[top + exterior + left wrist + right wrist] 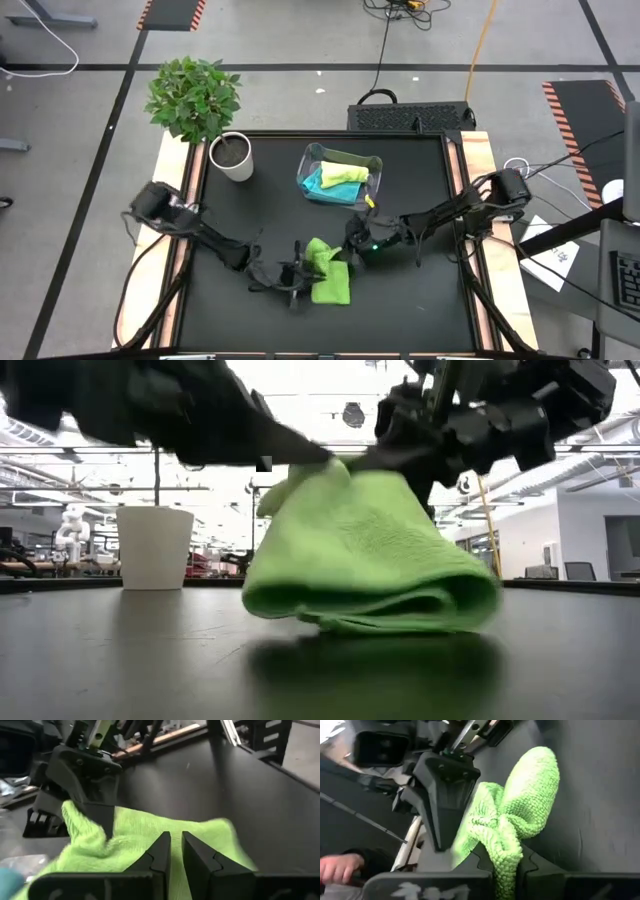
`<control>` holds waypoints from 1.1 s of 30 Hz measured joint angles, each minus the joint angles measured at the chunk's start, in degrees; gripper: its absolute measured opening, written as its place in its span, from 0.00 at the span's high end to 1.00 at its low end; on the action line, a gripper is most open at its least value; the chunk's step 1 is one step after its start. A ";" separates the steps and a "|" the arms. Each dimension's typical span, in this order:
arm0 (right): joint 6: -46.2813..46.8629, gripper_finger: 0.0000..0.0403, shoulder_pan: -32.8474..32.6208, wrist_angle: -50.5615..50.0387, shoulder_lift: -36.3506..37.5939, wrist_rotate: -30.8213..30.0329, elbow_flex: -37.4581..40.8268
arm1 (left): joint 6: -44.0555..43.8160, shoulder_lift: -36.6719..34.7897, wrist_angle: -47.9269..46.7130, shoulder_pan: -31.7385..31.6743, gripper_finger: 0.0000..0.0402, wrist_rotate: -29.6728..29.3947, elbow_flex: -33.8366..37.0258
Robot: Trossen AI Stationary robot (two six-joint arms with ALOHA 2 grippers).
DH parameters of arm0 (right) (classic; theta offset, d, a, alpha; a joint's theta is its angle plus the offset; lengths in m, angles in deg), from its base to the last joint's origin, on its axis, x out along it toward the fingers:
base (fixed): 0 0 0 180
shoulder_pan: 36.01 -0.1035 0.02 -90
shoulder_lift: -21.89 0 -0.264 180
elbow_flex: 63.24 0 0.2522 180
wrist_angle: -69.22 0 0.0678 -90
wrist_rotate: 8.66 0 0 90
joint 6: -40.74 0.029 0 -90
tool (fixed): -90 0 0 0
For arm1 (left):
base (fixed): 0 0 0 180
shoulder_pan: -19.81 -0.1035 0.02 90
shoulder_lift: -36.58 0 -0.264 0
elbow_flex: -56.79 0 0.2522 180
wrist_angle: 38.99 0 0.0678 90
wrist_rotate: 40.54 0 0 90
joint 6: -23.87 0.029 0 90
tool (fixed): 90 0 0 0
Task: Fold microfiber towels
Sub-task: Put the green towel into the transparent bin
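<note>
A bright green microfiber towel (328,280) sits at the table's near middle, bunched. Its upper part is raised and its lower fold (400,615) hangs just above the black table. My left gripper (303,268) comes at it from the left and is shut on it. My right gripper (342,252) comes from the right and is shut on it too; the two stand close together at the towel's top. In the far middle a clear plastic bin (372,180) holds a pale yellow-green towel (345,172) and a turquoise towel (318,184). My left gripper pinches the green towel's raised upper part (145,837) between its two fingers, coming almost level from the table's left. The cloth droops from the fingers and its bottom fold hangs just above the table. My right gripper pinches a gathered, crumpled bunch of the green towel (509,851) between its two fingers, several layers together. It comes almost level from the table's right side. The rest of the cloth hangs slack beyond the fingers to just above the table.
A white pot (232,157) with a leafy plant stands at the far left of the table. Bare black tabletop (420,300) lies to the near right and near left. A person's hand (335,867) shows beyond the table's edge.
</note>
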 joint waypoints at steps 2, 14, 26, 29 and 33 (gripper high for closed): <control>-2.53 0.99 1.22 -1.20 2.58 0.94 -0.02 | -0.96 -3.61 -4.32 1.10 0.88 -2.16 0.00; -6.80 0.99 14.89 -10.03 13.43 11.00 -0.07 | -9.51 -9.71 -18.42 3.81 0.88 -5.18 0.00; -7.27 0.99 29.06 0.76 14.45 20.26 -0.11 | -13.55 -9.69 -24.19 4.51 0.88 -6.44 0.00; -6.84 0.99 31.85 5.84 14.45 20.27 -0.11 | -13.76 -9.69 -24.54 4.47 0.88 -8.81 0.00; -5.04 0.99 35.11 11.51 14.47 20.28 -0.15 | -13.73 -9.69 -24.44 4.47 0.88 -9.06 0.00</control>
